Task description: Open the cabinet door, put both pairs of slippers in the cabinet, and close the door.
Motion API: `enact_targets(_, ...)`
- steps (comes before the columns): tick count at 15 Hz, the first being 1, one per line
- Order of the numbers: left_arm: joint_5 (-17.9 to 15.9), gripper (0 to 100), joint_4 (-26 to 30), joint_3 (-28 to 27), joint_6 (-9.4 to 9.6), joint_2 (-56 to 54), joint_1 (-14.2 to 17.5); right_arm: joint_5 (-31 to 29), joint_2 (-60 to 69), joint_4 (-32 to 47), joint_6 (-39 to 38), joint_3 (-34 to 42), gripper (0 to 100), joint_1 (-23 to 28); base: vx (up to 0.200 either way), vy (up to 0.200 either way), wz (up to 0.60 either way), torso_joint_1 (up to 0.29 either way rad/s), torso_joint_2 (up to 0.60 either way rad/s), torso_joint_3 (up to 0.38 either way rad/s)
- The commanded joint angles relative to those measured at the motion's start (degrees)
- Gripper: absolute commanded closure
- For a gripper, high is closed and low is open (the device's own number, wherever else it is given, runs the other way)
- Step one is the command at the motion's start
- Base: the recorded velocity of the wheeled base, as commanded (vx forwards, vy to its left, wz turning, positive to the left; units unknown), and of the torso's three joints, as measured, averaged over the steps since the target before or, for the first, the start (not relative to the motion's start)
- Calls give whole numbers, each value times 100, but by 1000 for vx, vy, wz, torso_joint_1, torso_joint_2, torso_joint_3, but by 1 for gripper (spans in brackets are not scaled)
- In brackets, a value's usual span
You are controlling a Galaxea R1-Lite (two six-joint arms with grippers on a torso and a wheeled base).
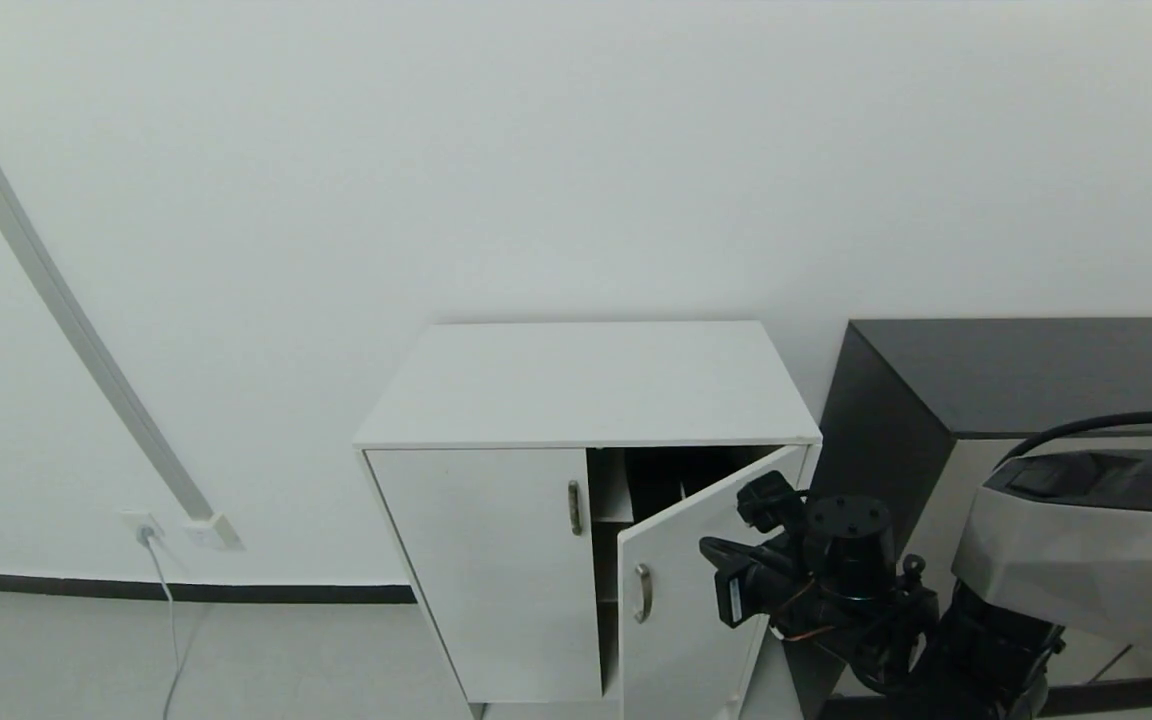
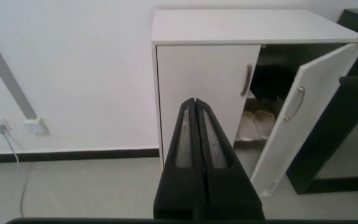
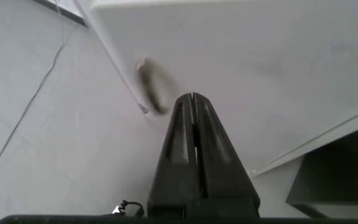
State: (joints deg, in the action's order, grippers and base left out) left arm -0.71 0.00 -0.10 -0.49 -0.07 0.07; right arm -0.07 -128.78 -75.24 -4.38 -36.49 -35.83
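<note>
The white cabinet [image 1: 586, 385] stands against the wall, its left door [image 1: 486, 570] closed and its right door [image 1: 686, 600] swung partly open. In the left wrist view a pale pair of slippers [image 2: 257, 123] rests on a shelf inside the cabinet [image 2: 253, 28], with something dark on the shelf above that I cannot make out. My left gripper [image 2: 195, 102] hangs shut and empty, well in front of the cabinet. My right gripper [image 3: 193, 96] is shut and empty, close against the outer face of the right door [image 3: 260, 56] beside its handle [image 3: 151, 87].
A black cabinet [image 1: 1036, 370] stands right beside the white one, just behind the open door. A wall socket with a hanging cable [image 1: 141, 525] and a slanted wall conduit [image 1: 56, 290] are at the left. Bare floor [image 1: 236, 660] lies in front.
</note>
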Motion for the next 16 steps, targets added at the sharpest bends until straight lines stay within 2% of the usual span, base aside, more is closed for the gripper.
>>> enact_targets(1,0,100,0,1,-4,7,1,-1,-59,9,-2,-95,100,-3,0,0,0,0,0,0)
enact_targets(8,0,100,0,1,-4,7,1,-10,-437,45,-2,-711,100,129,0,0,0,0,0,0)
enact_targets(12,0,100,0,1,-13,7,1,-19,-525,449,-2,-1238,100,278,0,0,0,0,0,0)
enact_targets(16,9,100,0,1,-22,7,1,-19,-745,493,-2,-1634,100,454,0,0,0,0,0,0)
